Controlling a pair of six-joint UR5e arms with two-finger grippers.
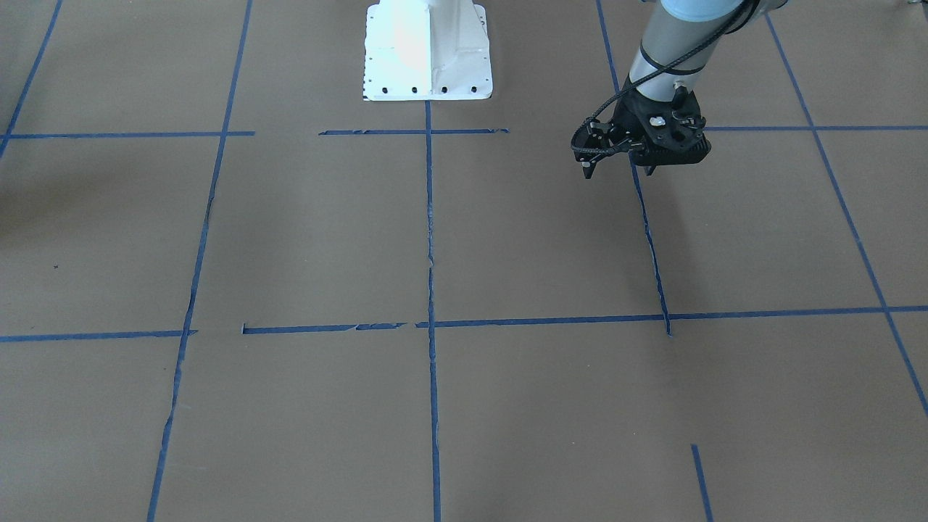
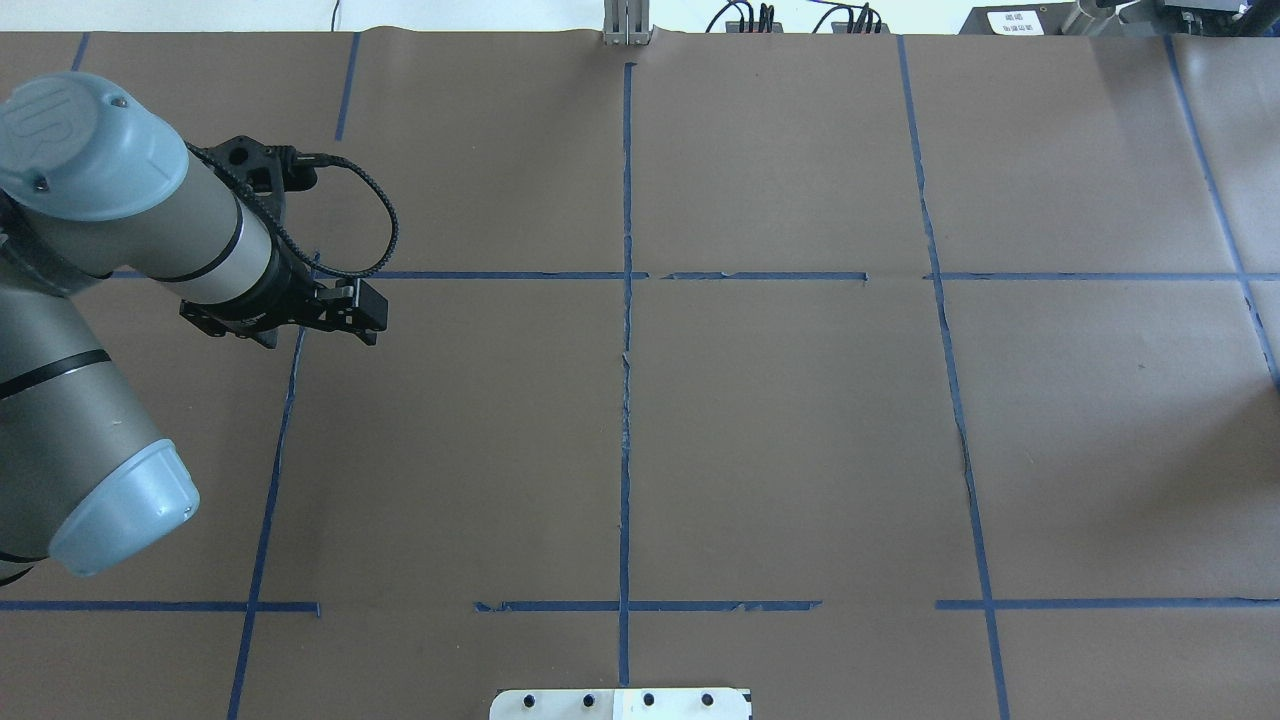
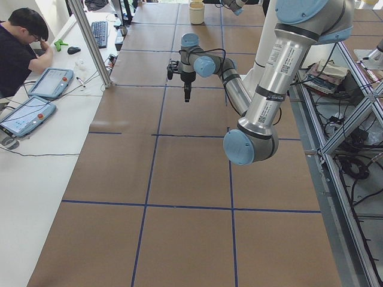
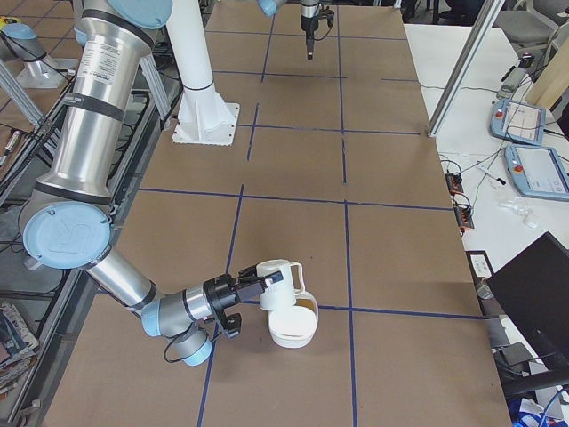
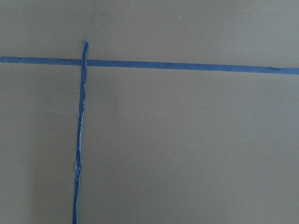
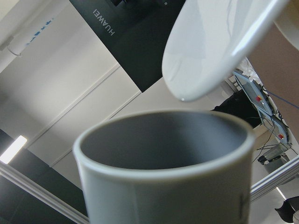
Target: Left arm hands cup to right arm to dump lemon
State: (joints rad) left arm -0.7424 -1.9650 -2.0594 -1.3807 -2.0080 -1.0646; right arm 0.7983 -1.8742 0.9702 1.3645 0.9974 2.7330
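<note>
The white cup [image 4: 277, 283] is at the tip of my right gripper [image 4: 250, 289], tipped on its side with its mouth over a white bowl [image 4: 293, 327] near the table's right end. In the right wrist view the cup [image 6: 163, 172] fills the lower middle of the frame; what shows of its grey inside is bare, and the bowl [image 6: 219, 42] is above it. No fingers show there, so I cannot tell whether they are shut on the cup. No lemon shows clearly. My left gripper [image 1: 618, 170] [image 2: 300, 318] hangs open and empty, pointing down over a blue tape line [image 5: 80, 140].
The white robot base [image 1: 428, 51] stands at the table's middle edge. Blue tape lines [image 2: 626, 400] divide the brown table cover. An operator [image 3: 21, 48] sits at a side desk with tablets. A metal post [image 3: 90, 42] and teach pendants [image 4: 524, 120] stand beside the table.
</note>
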